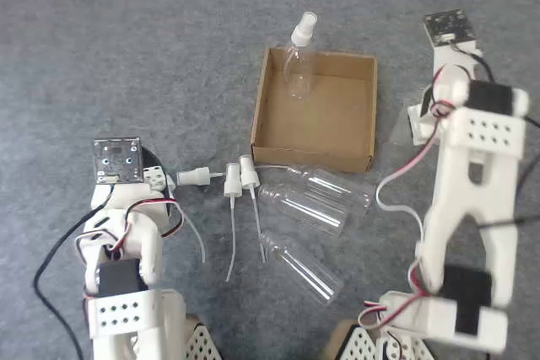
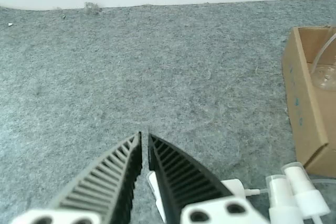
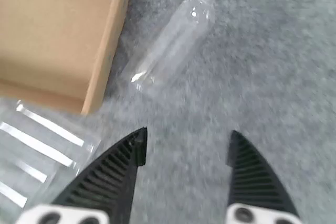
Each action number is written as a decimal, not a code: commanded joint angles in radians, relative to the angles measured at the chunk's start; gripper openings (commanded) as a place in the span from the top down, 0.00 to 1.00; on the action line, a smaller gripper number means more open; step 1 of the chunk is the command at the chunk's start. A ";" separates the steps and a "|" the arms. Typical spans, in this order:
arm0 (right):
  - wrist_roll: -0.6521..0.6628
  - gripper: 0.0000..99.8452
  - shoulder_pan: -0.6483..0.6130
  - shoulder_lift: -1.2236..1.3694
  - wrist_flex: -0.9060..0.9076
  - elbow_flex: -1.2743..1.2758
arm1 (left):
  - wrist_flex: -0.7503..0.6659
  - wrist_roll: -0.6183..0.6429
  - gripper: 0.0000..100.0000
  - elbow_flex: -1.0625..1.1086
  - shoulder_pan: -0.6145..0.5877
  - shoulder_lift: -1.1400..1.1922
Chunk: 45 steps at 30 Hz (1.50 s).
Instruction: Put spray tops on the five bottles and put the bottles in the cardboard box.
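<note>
Your right gripper point(image 3: 186, 136) hangs spread, tilted down toward a bottle point(image 3: 173, 40) lying beside the box point(image 3: 63, 30), its neck pointing away from the gripper; your left gripper point(image 2: 145, 136) is pressed together.

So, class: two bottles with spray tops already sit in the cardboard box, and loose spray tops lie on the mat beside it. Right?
Wrong count: only one bottle with a spray top is in the cardboard box, as the high view shows. The loose spray tops do lie on the mat beside it.
</note>
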 commanded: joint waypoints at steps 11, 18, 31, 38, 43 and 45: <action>-0.338 0.76 -0.027 0.378 -0.269 -0.258 | -0.028 -0.006 0.99 -0.008 0.005 -0.002; -0.385 0.76 -0.027 0.582 -0.295 -0.371 | -0.028 -0.006 0.99 -0.008 0.005 -0.002; -0.387 0.93 0.015 0.702 -0.203 -0.420 | -0.028 -0.006 0.99 -0.008 0.005 -0.002; -0.089 0.99 0.079 0.690 0.024 -0.423 | -0.028 -0.006 0.99 -0.008 0.005 -0.002; -0.041 0.99 0.166 0.636 0.120 -0.417 | -0.028 -0.006 0.99 -0.008 0.005 -0.002; -0.005 0.99 0.206 0.588 0.134 -0.400 | -0.028 -0.006 0.99 -0.008 0.005 -0.002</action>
